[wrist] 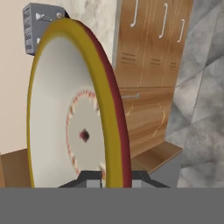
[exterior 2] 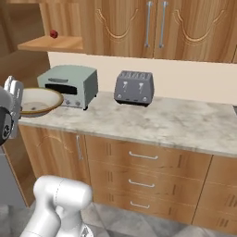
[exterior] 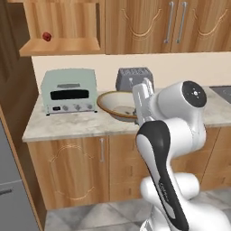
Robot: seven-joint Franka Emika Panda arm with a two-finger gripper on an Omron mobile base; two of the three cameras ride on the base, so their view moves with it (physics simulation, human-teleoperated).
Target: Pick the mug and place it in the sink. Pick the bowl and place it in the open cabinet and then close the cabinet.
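Tan-rimmed bowl [exterior: 115,106], at the centre of the left base view, is pinched at its rim by the gripper [exterior: 140,97], tilted above the counter [exterior: 63,126].

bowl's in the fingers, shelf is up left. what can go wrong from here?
1. The fingers pinch only the rim of the bowl, so the wide bowl could twist or slip during the lift.
2. The toaster oven stands between the bowl and the open cabinet; a low swing could clip it.
3. A small red object already sits on that shelf and could get knocked.
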